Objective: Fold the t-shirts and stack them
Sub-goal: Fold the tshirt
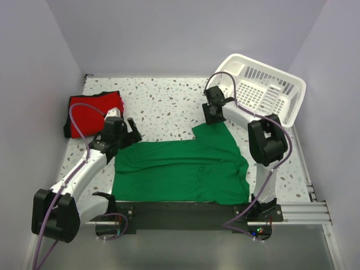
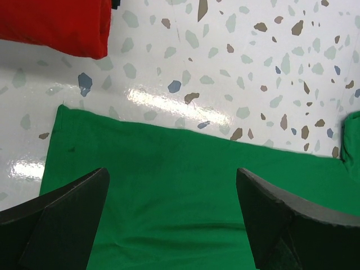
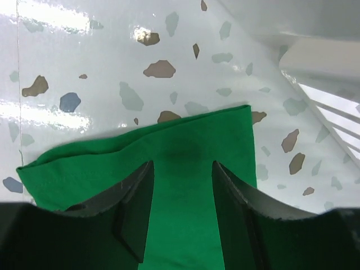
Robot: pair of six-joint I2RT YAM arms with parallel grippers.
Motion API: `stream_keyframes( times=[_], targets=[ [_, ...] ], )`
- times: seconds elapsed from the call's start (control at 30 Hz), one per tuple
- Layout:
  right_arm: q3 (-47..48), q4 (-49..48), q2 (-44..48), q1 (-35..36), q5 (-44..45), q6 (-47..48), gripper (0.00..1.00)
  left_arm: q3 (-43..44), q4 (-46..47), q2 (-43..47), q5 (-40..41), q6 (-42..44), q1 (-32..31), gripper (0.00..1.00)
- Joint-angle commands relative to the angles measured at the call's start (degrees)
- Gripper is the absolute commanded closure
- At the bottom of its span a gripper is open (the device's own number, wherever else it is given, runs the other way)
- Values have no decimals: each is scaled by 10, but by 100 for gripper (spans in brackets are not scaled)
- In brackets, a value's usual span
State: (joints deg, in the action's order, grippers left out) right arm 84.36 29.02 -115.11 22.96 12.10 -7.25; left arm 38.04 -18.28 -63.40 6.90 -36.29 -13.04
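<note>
Overhead: a green t-shirt (image 1: 180, 171) is seen spread flat across the near middle of the speckled surface (image 1: 163, 101), and its near hem is laid along the dark rail (image 1: 185, 212) between the two arm bases.
Sleeve: one green sleeve (image 1: 214, 134) is turned toward the far side at the right and is stopped just short of the basket (image 1: 243, 58).
Red t-shirt: the red t-shirt (image 1: 93, 111) is folded into a compact bundle and set at the far left of the surface, close by the left wall. It is kept apart from the green one by a strip of bare surface.
Left gripper: the left gripper (image 1: 132, 130) is held over the far left corner of the green cloth. Its jaws are spread wide and nothing is gripped. In the left wrist view (image 2: 171, 180) the green cloth's straight far edge is framed between the two dark fingers (image 2: 73, 214), and the red bundle's rounded fold (image 2: 56, 22) is caught at the upper left.
Right gripper: the right gripper (image 1: 214, 117) is lowered over the sleeve at the far right. In its wrist view (image 3: 181, 169) the jaws are parted partway and the sleeve's cloth (image 3: 185, 132) is seen lying flat between them, not pinched. Nothing is held.
Basket: the white slatted basket is tilted in the far right corner, just beyond the right gripper.
</note>
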Motion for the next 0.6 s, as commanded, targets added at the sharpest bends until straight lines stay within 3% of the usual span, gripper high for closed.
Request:
stream_keyframes(
  times=[0.0,0.33,0.57],
  targets=[
    [-9,-31,5,-3,-26,30,50,-7,20,17,6,10,-1,0],
    [-40,-65,10,-3,-86,5,46,-17,16,29,13,6,-1,0],
    [-71,-103,55,11,-48,-9,46,-21,19,35,15,5,-1,0]
  ],
)
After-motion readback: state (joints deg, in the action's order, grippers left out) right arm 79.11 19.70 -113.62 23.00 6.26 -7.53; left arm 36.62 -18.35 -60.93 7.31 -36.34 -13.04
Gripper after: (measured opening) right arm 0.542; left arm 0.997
